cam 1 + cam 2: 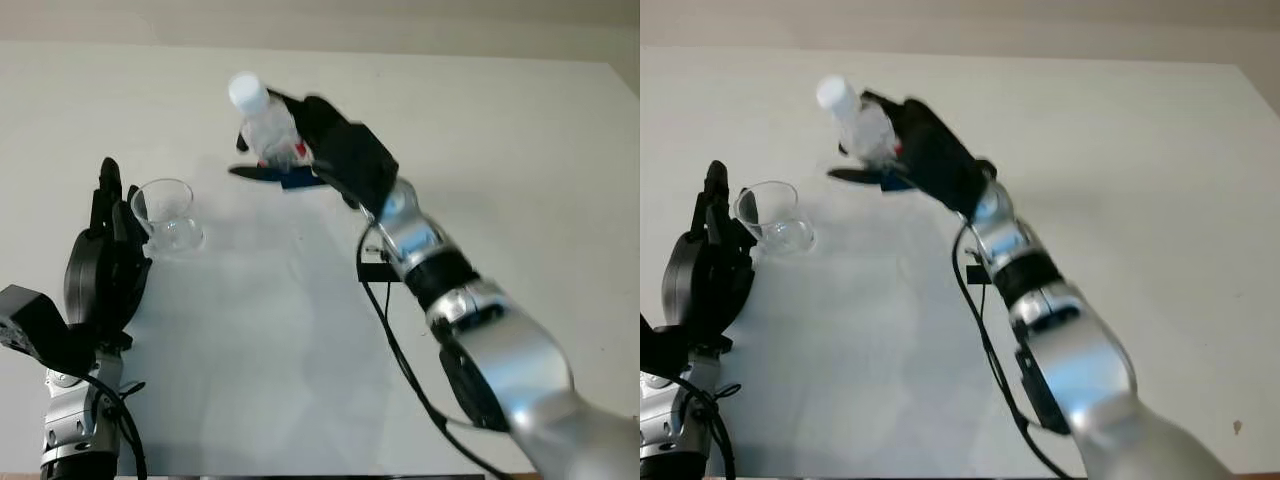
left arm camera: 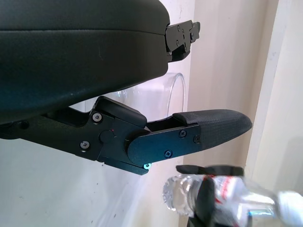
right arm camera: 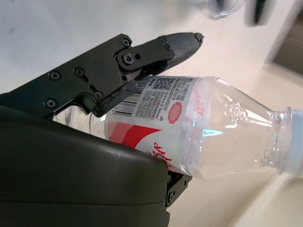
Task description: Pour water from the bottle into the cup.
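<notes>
Already the right hand (image 1: 300, 150) is wrapped around the labelled middle of the bottle (image 1: 265, 125), a light, thin-walled thing likely to buckle if squeezed, held aloft beside the glass cup (image 1: 165, 212), by which the open left hand (image 1: 105, 270) waits.

The right hand (image 1: 325, 150) covers the lower half of the bottle (image 1: 262, 122), so no telling the water level. The cup (image 1: 166, 213) has its 9 o'clock side in front of the left hand (image 1: 108, 250).
</notes>
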Controlling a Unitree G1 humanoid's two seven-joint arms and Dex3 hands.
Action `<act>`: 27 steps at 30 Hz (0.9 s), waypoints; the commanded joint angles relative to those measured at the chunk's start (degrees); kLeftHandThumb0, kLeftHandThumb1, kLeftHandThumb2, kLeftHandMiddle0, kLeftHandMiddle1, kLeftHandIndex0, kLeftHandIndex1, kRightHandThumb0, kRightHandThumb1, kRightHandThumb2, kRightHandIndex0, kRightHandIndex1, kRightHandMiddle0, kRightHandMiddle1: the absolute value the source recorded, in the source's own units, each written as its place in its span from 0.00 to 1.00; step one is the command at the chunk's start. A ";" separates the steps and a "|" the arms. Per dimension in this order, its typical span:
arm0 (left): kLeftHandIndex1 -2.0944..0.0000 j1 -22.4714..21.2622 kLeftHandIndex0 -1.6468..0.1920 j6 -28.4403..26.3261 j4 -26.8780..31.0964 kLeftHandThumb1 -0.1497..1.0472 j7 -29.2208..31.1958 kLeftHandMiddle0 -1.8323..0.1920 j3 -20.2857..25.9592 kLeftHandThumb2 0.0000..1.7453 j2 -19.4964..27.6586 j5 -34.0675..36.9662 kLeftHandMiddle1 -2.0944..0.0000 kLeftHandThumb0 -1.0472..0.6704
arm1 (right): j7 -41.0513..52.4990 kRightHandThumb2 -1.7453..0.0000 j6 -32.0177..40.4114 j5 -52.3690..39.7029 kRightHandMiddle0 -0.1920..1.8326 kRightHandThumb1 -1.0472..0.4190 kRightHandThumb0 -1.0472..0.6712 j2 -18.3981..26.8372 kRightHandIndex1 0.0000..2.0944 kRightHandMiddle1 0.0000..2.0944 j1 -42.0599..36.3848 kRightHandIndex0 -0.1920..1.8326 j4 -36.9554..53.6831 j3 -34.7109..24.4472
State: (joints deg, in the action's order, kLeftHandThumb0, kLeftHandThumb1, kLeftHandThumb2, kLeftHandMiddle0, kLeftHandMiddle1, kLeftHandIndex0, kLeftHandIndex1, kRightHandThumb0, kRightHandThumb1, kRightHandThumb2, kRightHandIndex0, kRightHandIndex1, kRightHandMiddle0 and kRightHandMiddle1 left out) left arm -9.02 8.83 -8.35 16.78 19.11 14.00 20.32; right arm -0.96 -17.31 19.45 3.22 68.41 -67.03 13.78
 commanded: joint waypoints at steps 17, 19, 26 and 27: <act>1.00 0.38 1.00 1.91 -1.15 1.00 -0.77 1.00 0.18 0.34 -1.18 0.15 1.00 0.14 | -18.87 0.96 3.37 22.02 0.14 0.00 0.48 -1.95 1.00 0.92 12.91 0.53 -8.42 16.51; 1.00 0.33 1.00 1.99 -1.25 1.00 -0.89 1.00 0.04 0.34 -1.26 -0.03 1.00 0.14 | -18.63 0.97 3.45 22.15 0.17 0.00 0.49 -2.50 1.00 0.98 13.41 0.51 -8.60 16.75; 1.00 0.21 1.00 2.08 -1.26 1.00 -1.08 1.00 -0.32 0.34 -1.88 0.03 1.00 0.14 | -17.90 0.97 3.80 21.93 0.14 0.01 0.50 -4.50 1.00 0.99 14.87 0.42 -8.93 16.70; 1.00 0.22 1.00 2.07 -1.22 1.00 -1.13 1.00 -0.42 0.34 -1.90 -0.16 1.00 0.14 | -17.79 0.97 3.93 22.26 0.13 0.01 0.49 -4.65 1.00 0.97 15.11 0.41 -8.99 17.03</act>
State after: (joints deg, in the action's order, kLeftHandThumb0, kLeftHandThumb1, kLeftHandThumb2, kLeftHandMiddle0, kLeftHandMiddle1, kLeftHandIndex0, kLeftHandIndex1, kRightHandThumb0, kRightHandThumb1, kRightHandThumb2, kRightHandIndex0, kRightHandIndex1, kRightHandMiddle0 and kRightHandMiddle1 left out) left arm -9.38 10.62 -8.65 15.69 19.04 12.81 20.30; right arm -18.83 -13.58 41.60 -0.80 81.18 -76.28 30.61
